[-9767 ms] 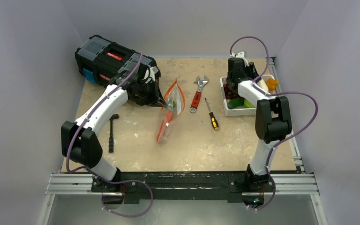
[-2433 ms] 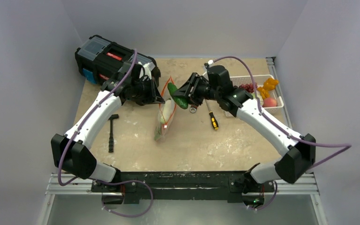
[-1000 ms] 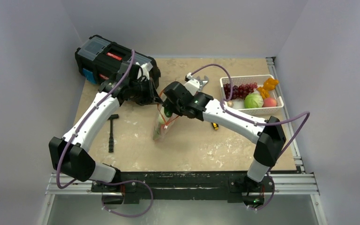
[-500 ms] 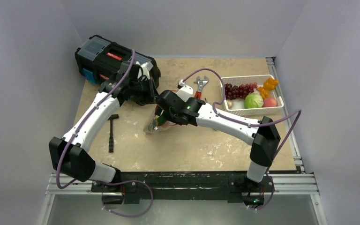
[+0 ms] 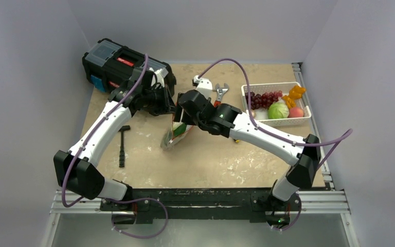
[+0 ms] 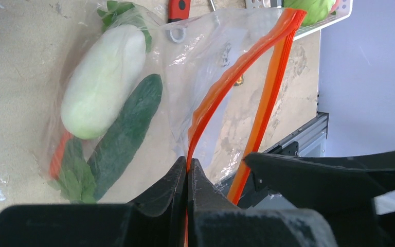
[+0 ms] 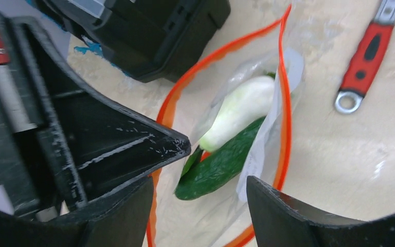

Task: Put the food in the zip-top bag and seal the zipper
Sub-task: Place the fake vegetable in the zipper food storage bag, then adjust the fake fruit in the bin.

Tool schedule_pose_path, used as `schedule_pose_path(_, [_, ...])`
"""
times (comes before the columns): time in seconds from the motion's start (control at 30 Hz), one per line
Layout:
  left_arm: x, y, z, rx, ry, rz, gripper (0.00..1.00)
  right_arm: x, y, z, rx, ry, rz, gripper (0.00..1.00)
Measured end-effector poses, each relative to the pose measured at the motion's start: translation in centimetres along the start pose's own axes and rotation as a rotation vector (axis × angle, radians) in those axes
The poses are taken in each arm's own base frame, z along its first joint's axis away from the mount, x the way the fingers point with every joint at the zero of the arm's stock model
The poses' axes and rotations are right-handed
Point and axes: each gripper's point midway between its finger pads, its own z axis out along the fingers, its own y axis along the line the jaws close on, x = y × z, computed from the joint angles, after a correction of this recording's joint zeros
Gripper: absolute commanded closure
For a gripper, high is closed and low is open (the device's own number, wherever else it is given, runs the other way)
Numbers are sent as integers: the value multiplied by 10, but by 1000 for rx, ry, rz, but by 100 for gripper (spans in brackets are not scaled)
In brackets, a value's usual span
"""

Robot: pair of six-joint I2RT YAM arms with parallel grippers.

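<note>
The clear zip-top bag [image 5: 173,137] lies mid-table with its mouth held up and open. My left gripper [image 6: 187,165] is shut on one side of the red-orange zipper [image 6: 221,87]. Through the plastic I see a white radish [image 6: 103,82], a dark green piece [image 6: 128,128], leafy greens [image 6: 77,177] and a sliver of orange. My right gripper [image 7: 200,198] hangs open just over the bag's mouth, empty, with the green piece [image 7: 221,164] and radish [image 7: 241,110] below it. Grapes [image 5: 265,98], a cabbage [image 5: 277,110], a pink-red fruit [image 5: 296,111] and an orange piece [image 5: 294,93] lie in the basket.
The white slotted basket [image 5: 275,84] stands at the back right. A black toolbox [image 5: 123,64] sits at the back left, close behind my left gripper. A red-handled wrench [image 5: 218,95] lies beside the bag, the screwdriver [image 5: 235,138] shows under my right arm, and a black tool [image 5: 123,146] lies at left.
My right gripper carried the green piece to the bag's mouth, opened and let it fall in, then drew back a little. The bag's lower end shifted left. The left gripper kept its hold.
</note>
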Motion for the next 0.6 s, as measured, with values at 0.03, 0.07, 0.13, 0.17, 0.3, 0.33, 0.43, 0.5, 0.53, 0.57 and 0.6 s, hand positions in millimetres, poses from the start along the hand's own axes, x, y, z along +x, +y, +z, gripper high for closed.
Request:
schedule_pose_path(0.03, [0,0,0,0,0,0,100,-6,0,-3,-3,-17,-36,32])
schedule_pose_path(0.07, [0,0,0,0,-1,0,100,-13,0,-5,-3,-37,-71,30])
schedule_pose_path(0.13, [0,0,0,0,0,0,100,-30,-5,-14,3,-84,-140,30])
schedule_pose_path(0.17, [0,0,0,0,0,0,100,-38,-8,-18,7,-102,-160,30])
schedule_pose_path(0.3, [-1,-2,-4,5,-11,5,100,-89,-33,-38,32,-201,-161,29])
schedule_pose_path(0.33, [-1,-4,-6,9,-17,8,100,-108,-48,-42,49,-236,-134,29])
schedule_pose_path(0.43, [-3,-9,-15,24,-52,25,100,-163,-111,-50,148,-345,-31,20])
schedule_pose_path(0.5, [-4,-12,-22,32,-73,35,100,-186,-154,-53,225,-399,31,16])
schedule_pose_path(0.53, [-6,-14,-24,37,-84,41,100,-194,-174,-53,256,-417,62,13])
schedule_pose_path(0.57, [-7,-15,-26,43,-93,45,100,-199,-193,-50,287,-428,93,9])
schedule_pose_path(0.6, [-7,-16,-27,44,-95,46,100,-201,-206,-47,304,-431,117,5])
